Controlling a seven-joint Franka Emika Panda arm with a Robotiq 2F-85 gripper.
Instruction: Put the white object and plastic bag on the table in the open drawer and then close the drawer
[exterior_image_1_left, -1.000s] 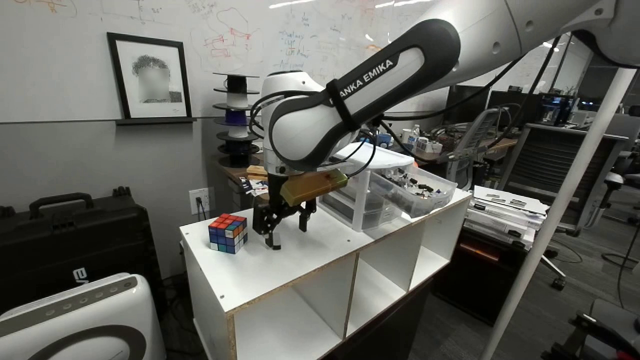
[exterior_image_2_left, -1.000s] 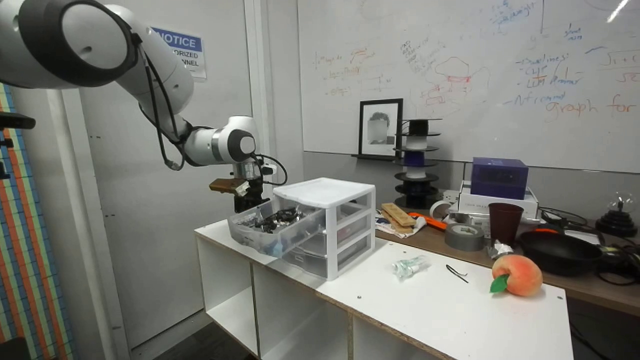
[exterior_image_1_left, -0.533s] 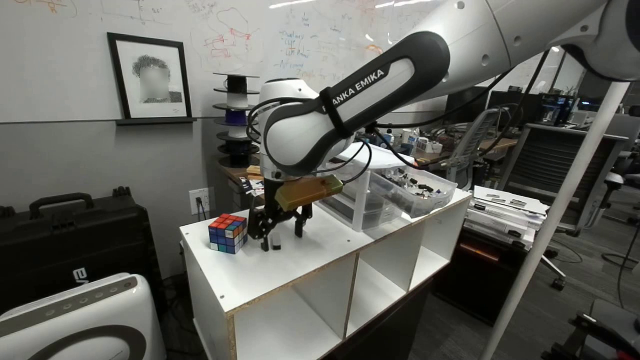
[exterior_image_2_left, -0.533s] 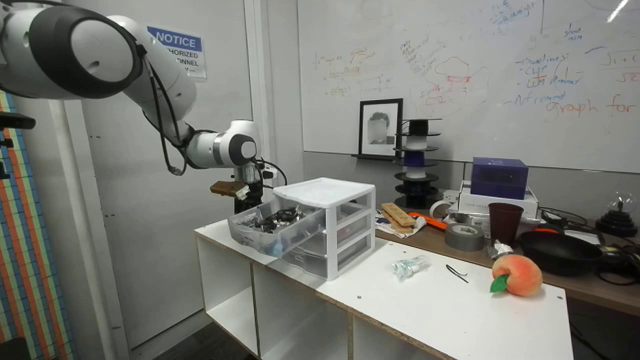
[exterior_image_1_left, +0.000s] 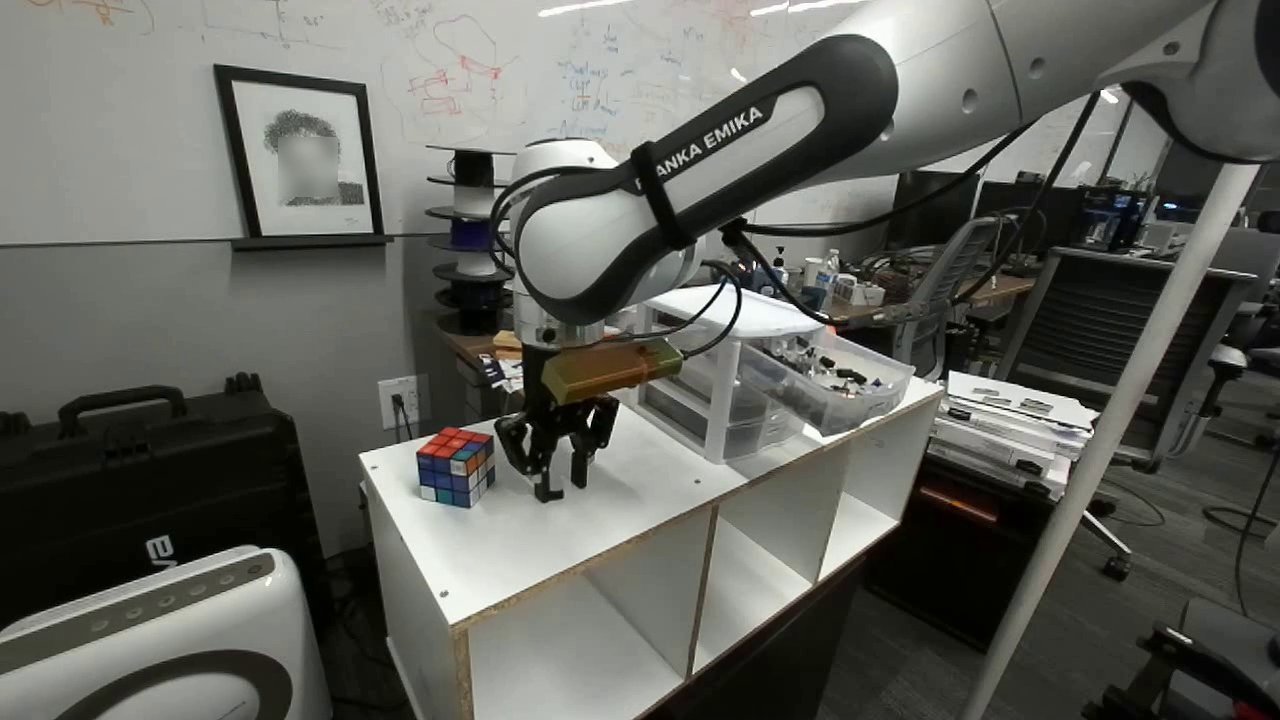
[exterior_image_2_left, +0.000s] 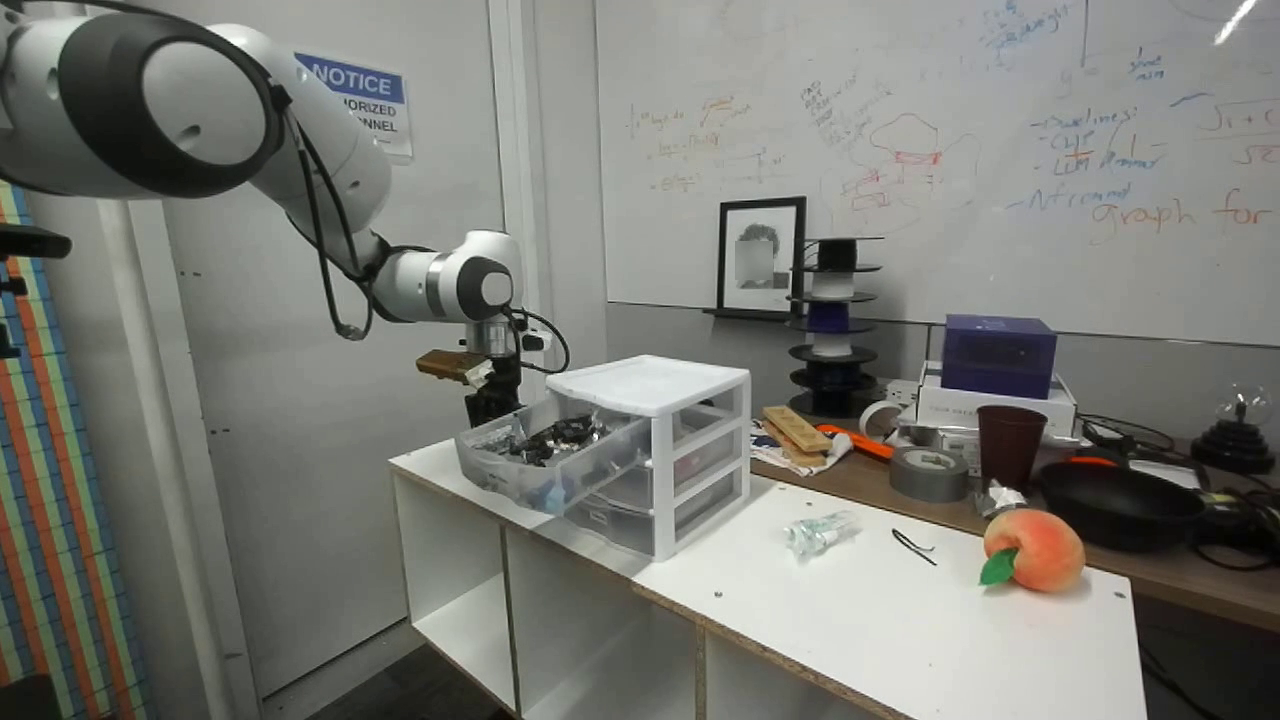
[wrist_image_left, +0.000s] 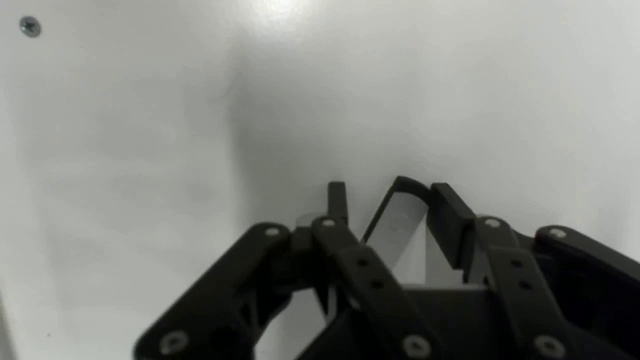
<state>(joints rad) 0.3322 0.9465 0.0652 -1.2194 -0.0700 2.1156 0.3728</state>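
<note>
My black two-finger gripper (wrist_image_left: 390, 195) is part-open, no grip visible, astride the white black-edged block (wrist_image_left: 397, 220), wrist view right of centre. I'd nudge frame-right, square to its slant, then close.

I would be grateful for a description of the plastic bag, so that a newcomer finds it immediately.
In an exterior view, find the white table with the drawer unit on it. Right of the unit there, and left of the black strip and peach, lies the plastic bag. Unlike those two, it is clear and crinkled, with green showing.
</note>
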